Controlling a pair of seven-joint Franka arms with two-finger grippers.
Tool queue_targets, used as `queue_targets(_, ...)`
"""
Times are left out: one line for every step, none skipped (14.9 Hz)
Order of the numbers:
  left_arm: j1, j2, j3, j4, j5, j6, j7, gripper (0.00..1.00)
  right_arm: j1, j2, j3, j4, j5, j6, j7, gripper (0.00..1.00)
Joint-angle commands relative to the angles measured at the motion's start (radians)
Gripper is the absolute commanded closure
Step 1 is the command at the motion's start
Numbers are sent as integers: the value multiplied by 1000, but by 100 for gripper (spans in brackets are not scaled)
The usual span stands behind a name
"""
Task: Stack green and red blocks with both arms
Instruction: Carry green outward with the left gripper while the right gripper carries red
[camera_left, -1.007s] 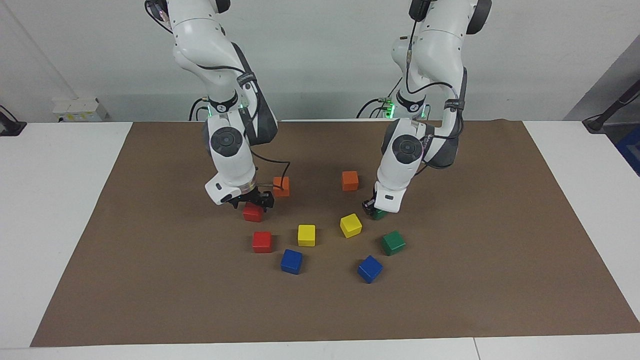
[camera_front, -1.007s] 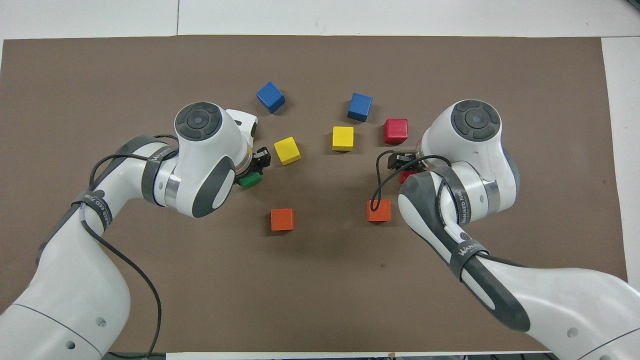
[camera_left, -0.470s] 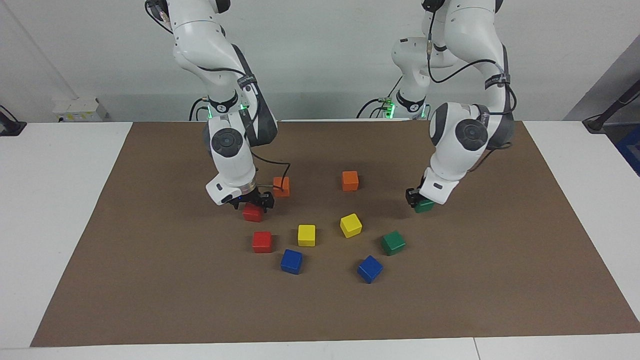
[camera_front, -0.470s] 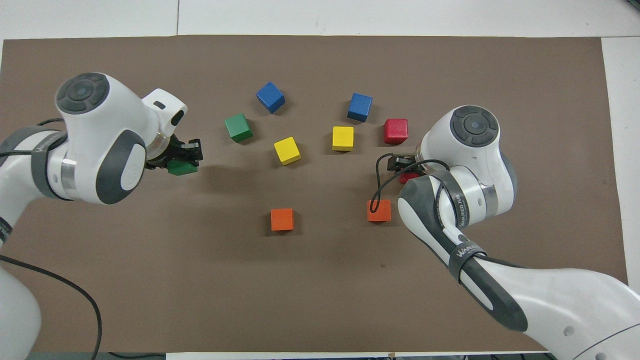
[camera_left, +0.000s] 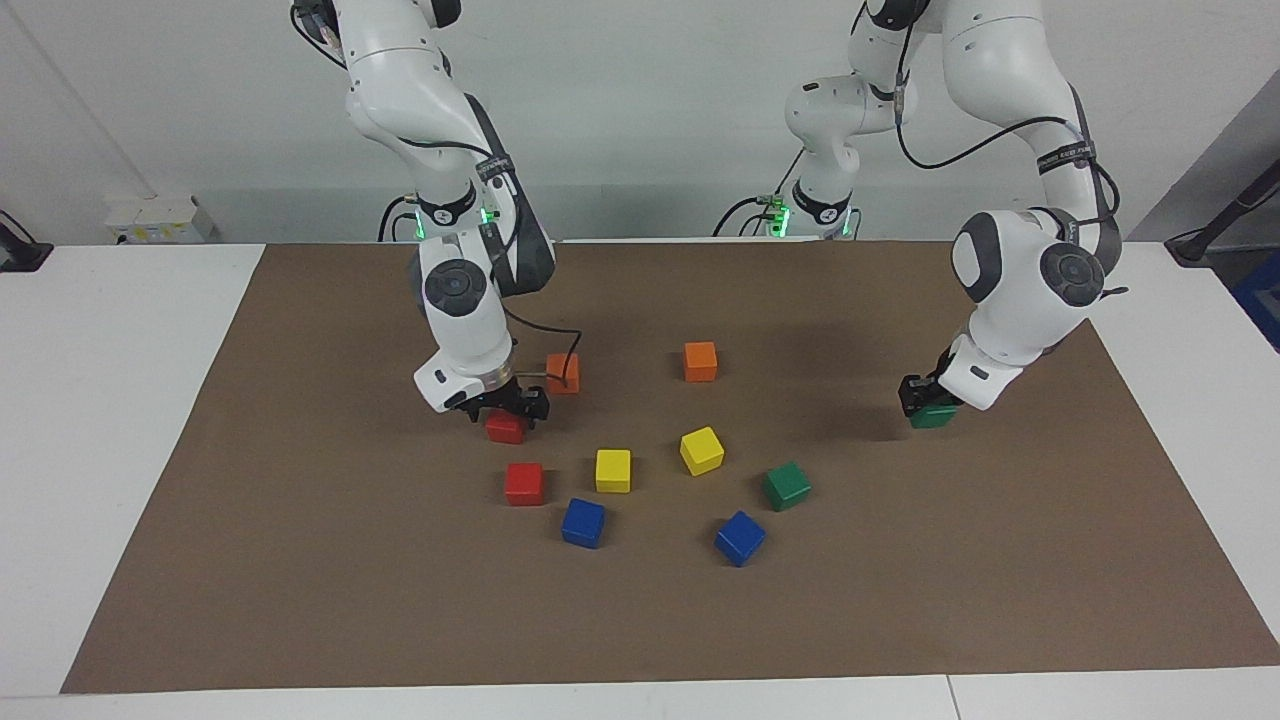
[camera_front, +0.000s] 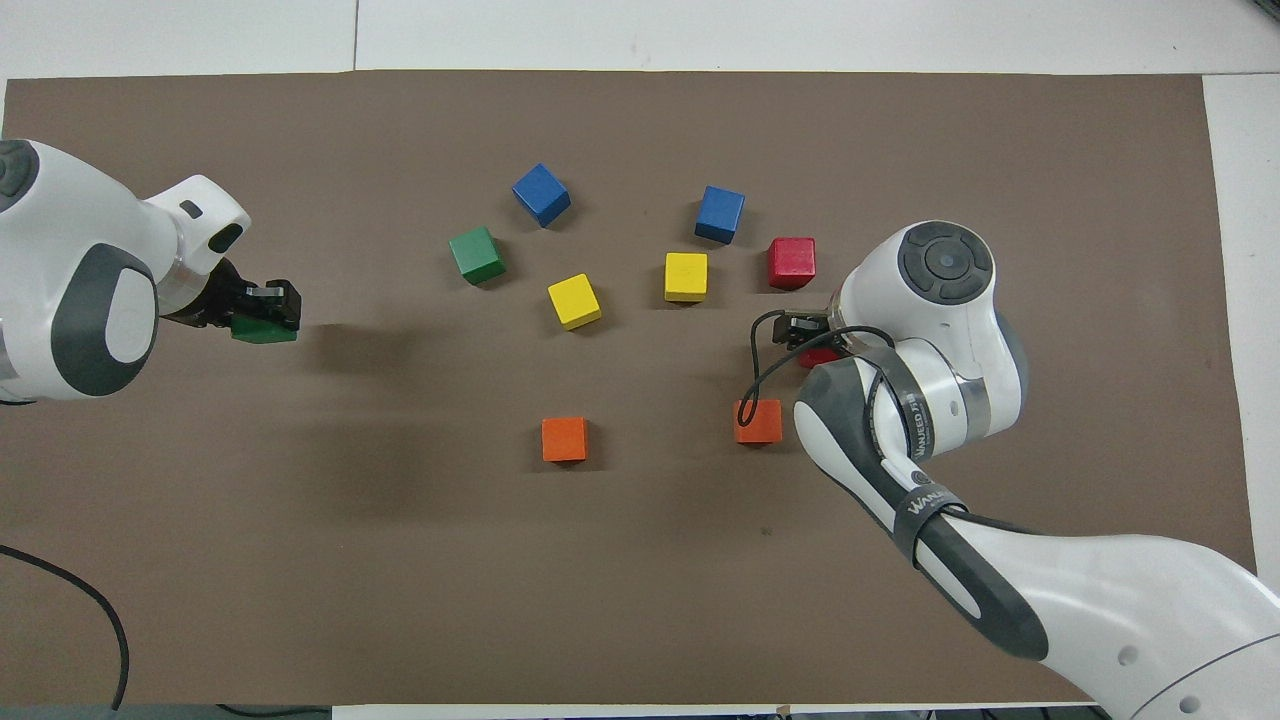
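Note:
My left gripper (camera_left: 928, 400) (camera_front: 262, 312) is shut on a dark green block (camera_left: 932, 415) (camera_front: 264, 329), held just above the brown mat toward the left arm's end of the table. The other green block (camera_left: 786, 485) (camera_front: 476, 254) lies on the mat beside a blue cube. My right gripper (camera_left: 506, 408) (camera_front: 806, 328) is open, low over a red block (camera_left: 505, 429) (camera_front: 818, 354) that the arm mostly hides from overhead. I cannot tell whether its fingers touch that block. A second red block (camera_left: 524, 483) (camera_front: 791, 262) sits farther from the robots than the first.
On the brown mat (camera_left: 300, 560) lie two yellow cubes (camera_left: 613, 470) (camera_left: 701, 450), two blue cubes (camera_left: 583, 522) (camera_left: 740, 537) and two orange cubes (camera_left: 562, 372) (camera_left: 700, 361). The right arm's cable loops past the orange cube beside its gripper.
The left gripper carried its green block from beside the yellow cube out toward the left arm's end of the table. The right gripper stayed over the red block.

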Motion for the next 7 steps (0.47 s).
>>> queue_targets(40, 0, -9, -34, 6, 65, 64, 100, -3, -6, 3, -15, 20, 25, 8, 60)
queue_targets(43, 17, -9, -34, 6, 77, 62, 100, -3, -6, 3, -12, 20, 14, 8, 91)
queue_targets(44, 23, -7, -34, 6, 88, 67, 100, -1, -6, 3, -5, 20, 3, 10, 100)
queue_targets(49, 29, -7, -36, 6, 99, 74, 100, -1, -6, 3, 6, 20, -17, 8, 100)
queue_targets(64, 33, -7, -36, 6, 105, 82, 100, -1, -6, 3, 26, 20, -40, 10, 100)
queue_targets(69, 36, -7, -44, 6, 109, 90, 100, -1, -8, 3, 58, 20, -78, 8, 100)
queue_targets(69, 37, -7, -47, 6, 113, 93, 100, -10, -8, 3, 99, 20, -122, 4, 100)
